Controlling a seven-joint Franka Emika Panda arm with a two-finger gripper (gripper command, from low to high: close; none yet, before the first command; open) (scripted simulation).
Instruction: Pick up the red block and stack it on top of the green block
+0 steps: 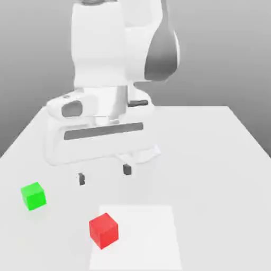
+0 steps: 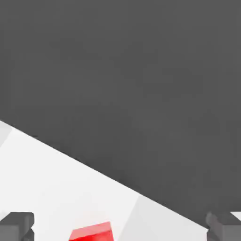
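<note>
I see one red block (image 1: 104, 231) on the one white patch (image 1: 140, 238), one green block (image 1: 34, 196) on the table (image 1: 211, 185), and my one gripper (image 1: 104, 174), its two fingers apart above the table.

Red cube (image 1: 104, 231): matte, flat-sitting, exterior view's 7 o'clock. Green cube (image 1: 33, 196): matte, flat-sitting, 8 o'clock. Both unstacked, well apart, turned askew.

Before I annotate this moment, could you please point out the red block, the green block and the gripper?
Red block (image 1: 104, 231): exterior view, its body.
Green block (image 1: 34, 196): exterior view, its body.
Gripper (image 1: 104, 174): exterior view, midway between its open fingertips.
</note>
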